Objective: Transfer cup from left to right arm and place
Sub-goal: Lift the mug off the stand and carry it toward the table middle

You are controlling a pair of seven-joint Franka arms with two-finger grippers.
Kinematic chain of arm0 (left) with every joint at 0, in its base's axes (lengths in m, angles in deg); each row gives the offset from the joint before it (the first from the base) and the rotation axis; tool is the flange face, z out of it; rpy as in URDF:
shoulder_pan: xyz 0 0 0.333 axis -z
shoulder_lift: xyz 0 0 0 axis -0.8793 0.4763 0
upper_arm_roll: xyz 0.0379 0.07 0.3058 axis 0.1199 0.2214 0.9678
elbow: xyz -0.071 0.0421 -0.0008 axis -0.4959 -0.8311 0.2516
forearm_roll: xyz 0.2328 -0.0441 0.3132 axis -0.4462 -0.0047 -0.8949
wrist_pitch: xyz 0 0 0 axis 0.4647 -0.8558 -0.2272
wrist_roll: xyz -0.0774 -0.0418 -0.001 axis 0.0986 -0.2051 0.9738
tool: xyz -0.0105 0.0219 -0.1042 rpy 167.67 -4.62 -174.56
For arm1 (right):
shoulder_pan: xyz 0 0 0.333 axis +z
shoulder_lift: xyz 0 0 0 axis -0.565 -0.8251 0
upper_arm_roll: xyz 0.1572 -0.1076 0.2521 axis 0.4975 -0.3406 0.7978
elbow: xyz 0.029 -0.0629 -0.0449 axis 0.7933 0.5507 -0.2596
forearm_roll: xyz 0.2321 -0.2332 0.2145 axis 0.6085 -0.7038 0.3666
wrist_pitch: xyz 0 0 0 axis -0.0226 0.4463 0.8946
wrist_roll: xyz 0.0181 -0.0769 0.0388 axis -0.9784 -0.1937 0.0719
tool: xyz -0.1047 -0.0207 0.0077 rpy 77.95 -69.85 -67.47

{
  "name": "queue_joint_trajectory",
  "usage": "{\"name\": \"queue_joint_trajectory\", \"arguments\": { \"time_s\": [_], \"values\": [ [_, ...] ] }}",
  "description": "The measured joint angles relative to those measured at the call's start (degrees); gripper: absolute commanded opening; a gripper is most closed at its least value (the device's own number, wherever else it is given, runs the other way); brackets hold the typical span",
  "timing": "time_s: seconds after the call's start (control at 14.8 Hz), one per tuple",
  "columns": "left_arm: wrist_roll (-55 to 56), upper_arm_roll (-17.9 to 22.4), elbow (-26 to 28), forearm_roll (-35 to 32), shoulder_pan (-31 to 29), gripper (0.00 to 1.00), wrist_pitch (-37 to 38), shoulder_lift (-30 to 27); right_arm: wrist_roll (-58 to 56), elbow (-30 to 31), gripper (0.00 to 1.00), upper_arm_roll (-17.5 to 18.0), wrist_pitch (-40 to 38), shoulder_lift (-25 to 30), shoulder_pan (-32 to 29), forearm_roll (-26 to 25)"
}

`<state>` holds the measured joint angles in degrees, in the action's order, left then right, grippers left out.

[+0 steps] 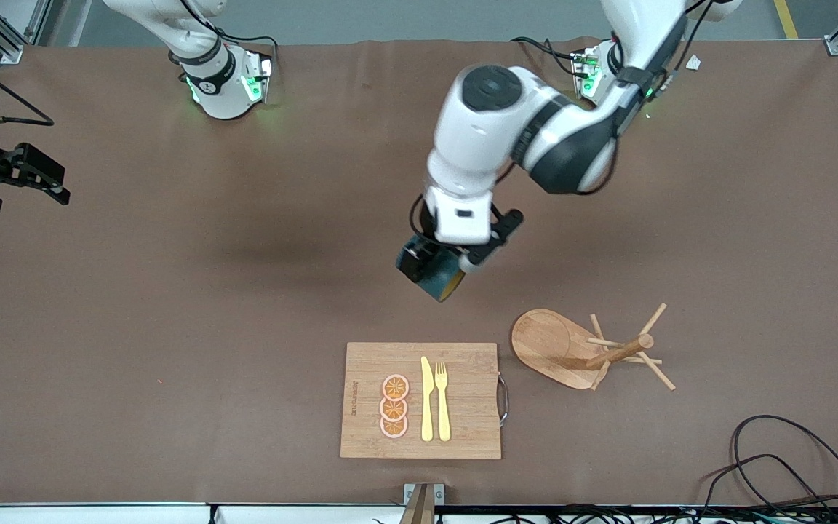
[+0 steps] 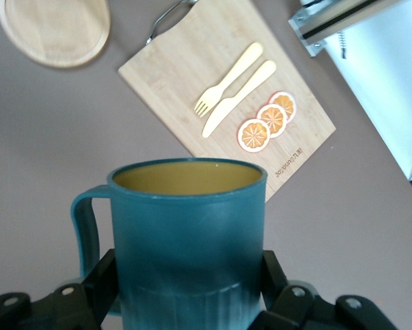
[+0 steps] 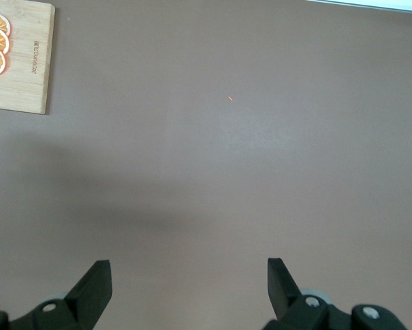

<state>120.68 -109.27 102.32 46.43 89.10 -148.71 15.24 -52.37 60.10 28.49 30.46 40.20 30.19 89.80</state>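
The cup, dark teal with a yellowish-brown inside, hangs tilted in the air over the middle of the table. My left gripper is shut on its body. In the left wrist view the cup fills the space between the fingers, which press on both of its sides, and its loop handle sticks out to one side. My right gripper waits over the right arm's end of the table. It stands open with only bare table between its fingers.
A wooden cutting board with a yellow knife, a fork and three orange slices lies near the front edge. A wooden peg rack stands beside it toward the left arm's end. Cables lie at the front corner.
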Motion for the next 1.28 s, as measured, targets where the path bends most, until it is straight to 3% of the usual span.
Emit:
{"name": "queue_joint_trajectory", "arguments": {
  "time_s": [0.27, 0.74, 1.28],
  "values": [
    [6.3, 0.1, 0.9, -17.0, 7.2, 0.62, 0.0, 2.2, 0.0, 0.0, 1.00, 0.0, 0.0, 0.0, 0.0, 0.0],
    [19.1, 0.8, 1.7, -47.4, 18.4, 0.61, 3.4, 12.0, 0.0, 0.0, 1.00, 0.0, 0.0, 0.0, 0.0, 0.0],
    [36.7, 1.0, 2.2, -72.3, 26.6, 0.60, 13.2, 20.7, -0.1, -0.5, 1.00, 0.0, 0.0, 0.0, 0.0, 0.0]
  ]
}}
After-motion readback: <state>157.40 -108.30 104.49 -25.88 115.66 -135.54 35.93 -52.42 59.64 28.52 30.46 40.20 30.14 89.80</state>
